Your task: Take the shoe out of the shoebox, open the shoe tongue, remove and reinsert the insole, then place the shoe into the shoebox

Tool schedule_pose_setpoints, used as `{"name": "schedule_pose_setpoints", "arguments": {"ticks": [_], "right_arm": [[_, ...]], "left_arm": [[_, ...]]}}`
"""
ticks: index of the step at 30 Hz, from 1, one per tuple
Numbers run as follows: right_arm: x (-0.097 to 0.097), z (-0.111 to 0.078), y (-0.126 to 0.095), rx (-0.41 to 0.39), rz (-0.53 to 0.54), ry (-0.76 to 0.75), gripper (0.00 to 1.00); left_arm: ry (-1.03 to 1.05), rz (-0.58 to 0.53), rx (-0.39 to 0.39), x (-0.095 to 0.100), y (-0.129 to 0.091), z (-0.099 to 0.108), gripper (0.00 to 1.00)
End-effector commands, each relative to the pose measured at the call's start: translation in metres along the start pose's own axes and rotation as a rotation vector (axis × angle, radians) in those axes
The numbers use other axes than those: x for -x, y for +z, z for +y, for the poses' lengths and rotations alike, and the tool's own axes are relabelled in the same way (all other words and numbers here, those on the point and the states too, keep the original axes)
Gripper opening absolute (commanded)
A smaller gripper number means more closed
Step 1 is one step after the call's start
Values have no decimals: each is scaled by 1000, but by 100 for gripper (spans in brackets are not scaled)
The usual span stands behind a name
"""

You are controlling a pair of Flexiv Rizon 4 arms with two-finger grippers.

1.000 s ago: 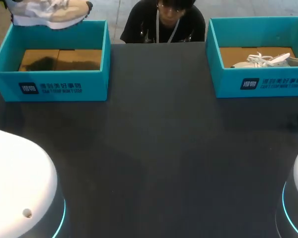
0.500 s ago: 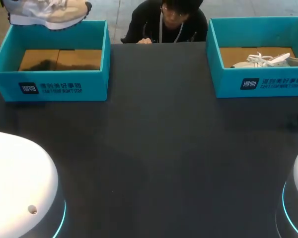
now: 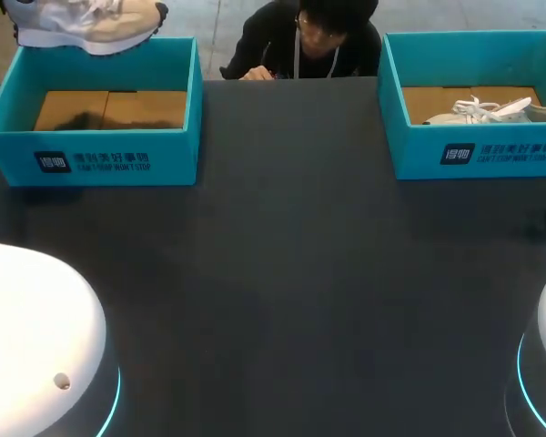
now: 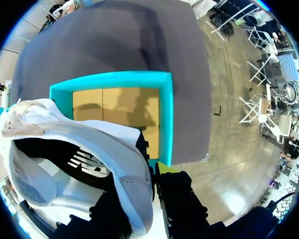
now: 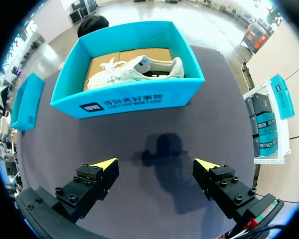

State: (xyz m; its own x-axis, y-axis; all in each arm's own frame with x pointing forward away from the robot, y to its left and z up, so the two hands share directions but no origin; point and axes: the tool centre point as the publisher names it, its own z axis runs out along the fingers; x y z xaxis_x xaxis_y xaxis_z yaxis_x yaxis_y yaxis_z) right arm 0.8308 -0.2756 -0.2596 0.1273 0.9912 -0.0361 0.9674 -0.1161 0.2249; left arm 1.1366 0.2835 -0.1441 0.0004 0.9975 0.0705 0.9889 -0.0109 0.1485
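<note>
Your left gripper is closed down on the grey-and-white shoe. Its two fingers pinch the heel end from both sides, with only that thin wall of the shoe between them. The rest of the shoe stretches out ahead of the fingers and to one side, and its black-lined opening faces the wrist camera. The shoe is up in the air and touches nothing but the gripper. Beyond the shoe, farther out along the fingers, the left shoebox stands open on the table, and its brown cardboard floor is in plain sight. The head view shows the shoe hanging over the box's far wall, clear of the rim.

Your right gripper is spread wide with nothing between its fingers, and it hovers over bare tabletop. Its shadow falls on the table just ahead of the yellow tips. Farther ahead stands the right shoebox, well apart from the fingers. A white shoe lies inside it on the cardboard floor, running lengthwise along the box, with its laces loose.
</note>
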Motion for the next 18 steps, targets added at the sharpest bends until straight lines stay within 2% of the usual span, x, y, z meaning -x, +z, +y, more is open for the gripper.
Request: {"name": "schedule_pose_setpoints", "arguments": {"ticks": [1, 10, 18], "right_arm": [[0, 0, 0, 0, 2, -1, 100], [0, 0, 0, 0, 2, -1, 100], [0, 0, 0, 0, 2, -1, 100]], "left_arm": [[1, -4, 33, 4, -12, -22, 0], [-15, 14, 31, 25, -18, -63, 0], [-30, 50, 40, 49, -31, -111, 0]]}}
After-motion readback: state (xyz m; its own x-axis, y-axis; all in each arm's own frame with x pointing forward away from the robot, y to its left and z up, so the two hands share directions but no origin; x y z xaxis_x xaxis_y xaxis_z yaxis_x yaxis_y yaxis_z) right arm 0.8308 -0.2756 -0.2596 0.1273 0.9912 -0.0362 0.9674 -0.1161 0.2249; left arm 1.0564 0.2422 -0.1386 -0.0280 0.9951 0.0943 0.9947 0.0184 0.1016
